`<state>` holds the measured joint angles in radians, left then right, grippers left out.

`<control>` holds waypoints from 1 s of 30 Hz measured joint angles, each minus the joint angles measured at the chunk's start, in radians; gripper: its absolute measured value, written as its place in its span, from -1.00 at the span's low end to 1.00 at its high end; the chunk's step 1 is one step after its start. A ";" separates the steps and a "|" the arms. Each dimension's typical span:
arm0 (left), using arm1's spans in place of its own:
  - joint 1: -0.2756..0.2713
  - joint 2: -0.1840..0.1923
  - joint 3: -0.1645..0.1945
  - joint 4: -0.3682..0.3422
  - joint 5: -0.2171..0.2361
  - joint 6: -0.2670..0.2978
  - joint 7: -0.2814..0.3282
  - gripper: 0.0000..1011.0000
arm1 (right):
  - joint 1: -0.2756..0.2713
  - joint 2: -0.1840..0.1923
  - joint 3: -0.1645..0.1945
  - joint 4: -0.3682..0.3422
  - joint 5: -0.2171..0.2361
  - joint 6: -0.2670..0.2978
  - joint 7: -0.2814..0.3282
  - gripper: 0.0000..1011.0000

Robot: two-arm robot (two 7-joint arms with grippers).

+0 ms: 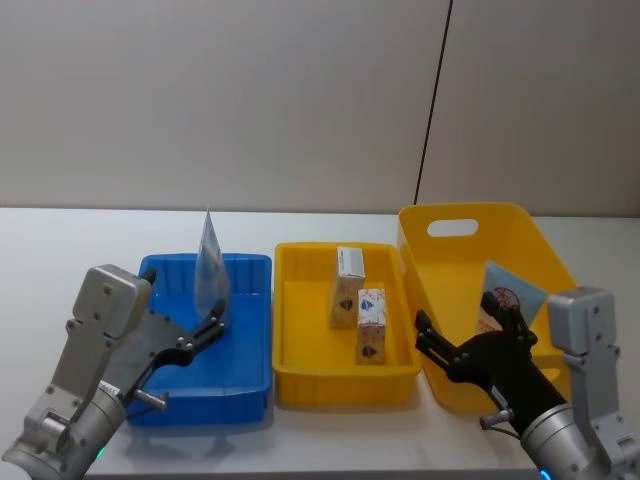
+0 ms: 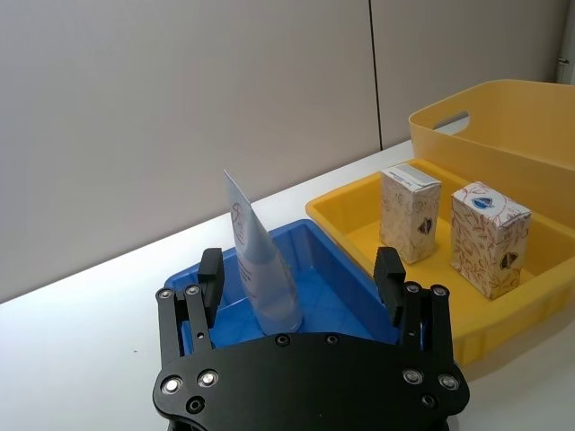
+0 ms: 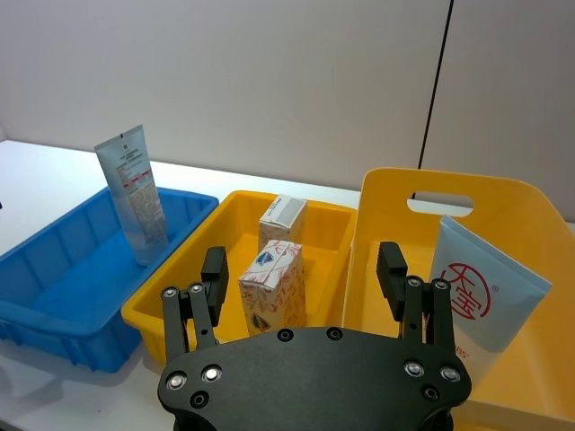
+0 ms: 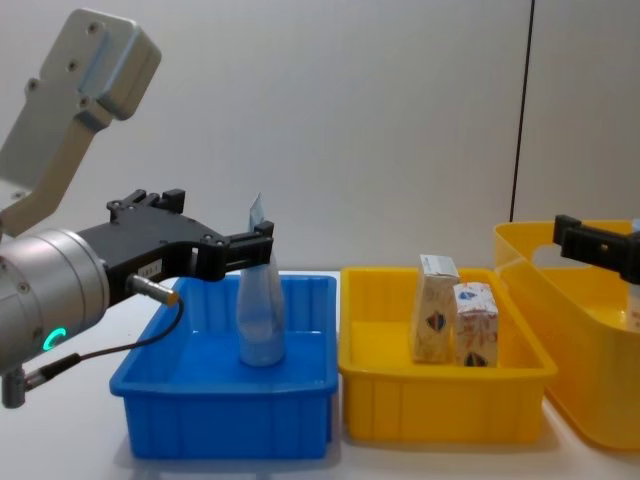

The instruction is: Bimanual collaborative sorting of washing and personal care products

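Four products show, all inside containers: one pale-blue tube (image 1: 211, 270) stands upright in the blue bin (image 1: 250, 262), two cream cartons (image 1: 370, 322) stand in the yellow tray (image 1: 300, 250), and a second tube (image 1: 510, 293) leans in the tall yellow basket (image 1: 470, 212). Sorting looks well along, with the basket tube probably left to move. The left gripper (image 2: 299, 269) hangs by the standing tube, fingers (image 2: 211, 274) spread, holding nothing; the right gripper (image 1: 468, 328), likewise released, hovers at the basket's near wall. The basket's floor is hidden, so further items cannot be ruled out
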<state>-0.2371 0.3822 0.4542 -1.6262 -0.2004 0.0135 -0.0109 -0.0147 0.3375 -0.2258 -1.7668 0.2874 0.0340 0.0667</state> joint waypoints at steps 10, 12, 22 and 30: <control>0.000 0.000 0.000 0.000 0.000 0.000 0.000 0.98 | 0.004 -0.003 0.000 -0.002 0.007 0.026 0.007 0.99; 0.000 0.000 0.000 0.000 0.000 0.000 0.000 0.98 | 0.010 -0.006 -0.003 -0.002 0.011 0.042 0.011 0.99; 0.000 0.000 0.000 0.000 0.000 0.000 0.000 0.98 | 0.064 -0.037 -0.035 0.022 0.015 0.104 0.026 0.99; 0.000 0.000 0.000 0.000 0.000 0.000 0.000 0.98 | 0.111 -0.068 -0.065 0.051 -0.007 0.139 0.020 0.99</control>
<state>-0.2371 0.3821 0.4542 -1.6261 -0.2004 0.0140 -0.0109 0.0966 0.2698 -0.2909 -1.7158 0.2802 0.1732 0.0870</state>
